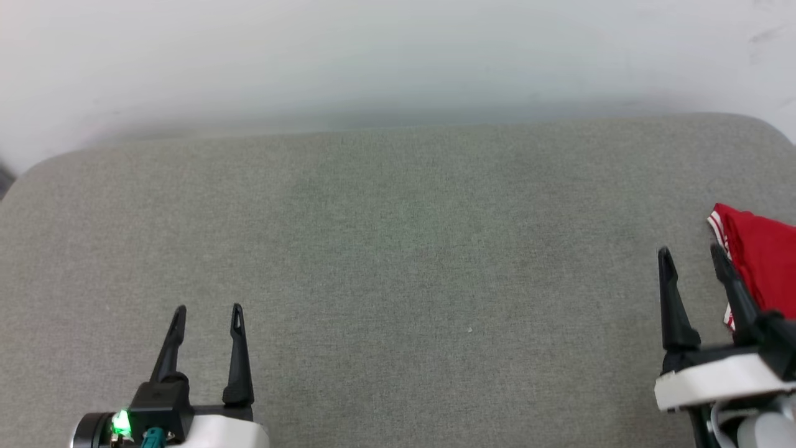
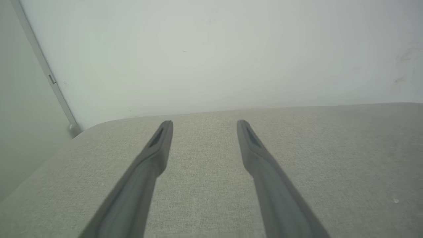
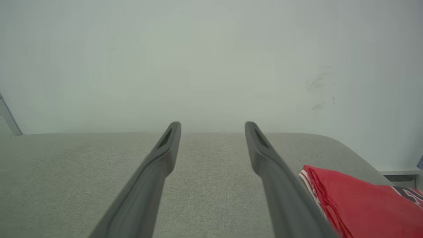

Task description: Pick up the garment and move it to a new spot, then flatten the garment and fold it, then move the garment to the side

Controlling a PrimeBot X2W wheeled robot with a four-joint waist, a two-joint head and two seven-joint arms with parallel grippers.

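In the head view, the left pincer [image 1: 208, 307] and right pincer [image 1: 689, 249] are both spread and empty over the grey cushion [image 1: 398, 249], with wide bare cloth between them. The garment [image 1: 762, 255] lies just outside the right pincer, near the cushion's right edge. In the left wrist view, the cushion's rounded corner meets the wall [image 2: 211, 49] ahead of the left pincer. In the right wrist view, the garment sits beside the right finger.

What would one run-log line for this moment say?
garment: folded, far right on grey cushion | left gripper: open, empty | right gripper: open, empty, beside garment
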